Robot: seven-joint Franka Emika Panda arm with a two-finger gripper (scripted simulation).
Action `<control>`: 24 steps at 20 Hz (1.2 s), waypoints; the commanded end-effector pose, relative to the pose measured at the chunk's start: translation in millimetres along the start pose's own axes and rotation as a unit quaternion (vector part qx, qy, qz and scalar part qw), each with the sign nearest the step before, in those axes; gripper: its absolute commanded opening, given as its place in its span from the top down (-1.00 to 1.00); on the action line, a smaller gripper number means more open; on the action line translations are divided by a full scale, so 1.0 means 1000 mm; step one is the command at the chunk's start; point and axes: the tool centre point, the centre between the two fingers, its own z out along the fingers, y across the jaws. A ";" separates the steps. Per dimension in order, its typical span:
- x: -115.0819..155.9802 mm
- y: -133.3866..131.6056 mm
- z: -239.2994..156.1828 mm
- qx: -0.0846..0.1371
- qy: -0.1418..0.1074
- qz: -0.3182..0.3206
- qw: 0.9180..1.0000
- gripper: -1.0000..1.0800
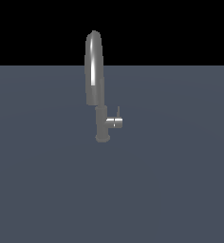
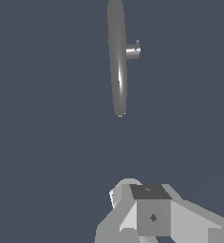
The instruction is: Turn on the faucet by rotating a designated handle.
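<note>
The faucet point(image 1: 95, 85) stands upright a little above the middle of the exterior view, its tall arched spout crossing from the grey floor point(image 1: 171, 190) into the black band along the top of the frame. The handle point(image 1: 115, 122) is a short stub jutting sideways from the base column toward the exterior view's right, so its long axis is level, and a thin pin rises from its tip. No arm appears in the exterior view, so the gripper is evidently well apart from the faucet. In the wrist view the faucet point(image 2: 117, 61) appears as a long narrow shape in the upper middle of the picture, with the handle point(image 2: 133, 51) sticking out from its side, and the gripper point(image 2: 149, 213) fills the lower edge. A broad stretch of bare floor point(image 2: 47, 142) lies between them. The coming move depends on this gap: the handle lies straight ahead of the gripper, far off, and the approach probably has to end at the stub's tip, not at the spout beside it. Whether the gripper is released or clenched I cannot tell, since its fingertips are not distinct in the wrist view. No containers are in sight.
</note>
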 end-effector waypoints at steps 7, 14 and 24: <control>0.046 -0.001 0.008 0.054 -0.053 0.054 0.996 1.00; 0.087 0.001 0.019 0.104 -0.102 0.104 0.984 1.00; 0.146 0.009 0.043 0.178 -0.173 0.176 0.952 1.00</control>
